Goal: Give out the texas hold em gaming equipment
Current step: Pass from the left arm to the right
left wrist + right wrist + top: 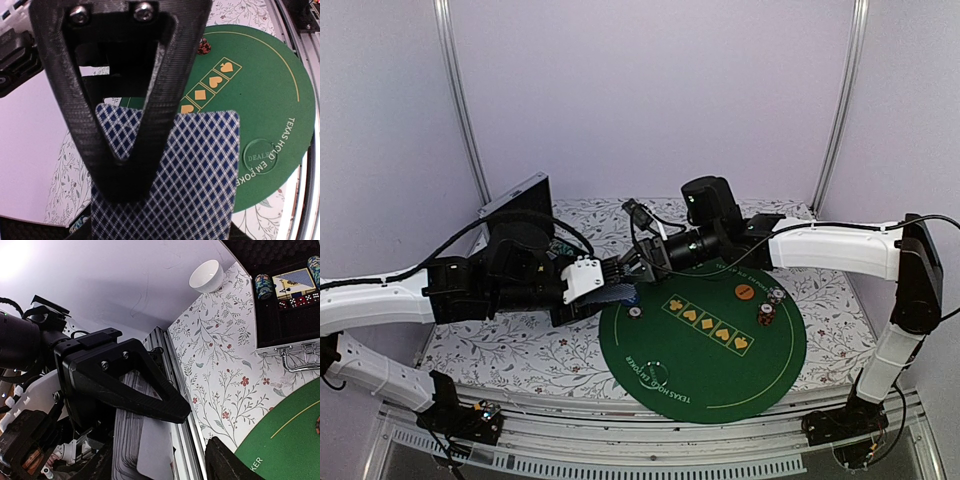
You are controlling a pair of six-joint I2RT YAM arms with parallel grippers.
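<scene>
Blue-diamond-backed playing cards (200, 175) sat pinched in the left gripper (617, 283), one finger pressed flat on the top card, above the left edge of the round green mat (720, 385) on the bench. Facing them, the right gripper (642, 262) had its jaws spread about the stack's edge, clamping nothing visible. Striped chips (766, 313) stood near the mat's right edge.
</scene>
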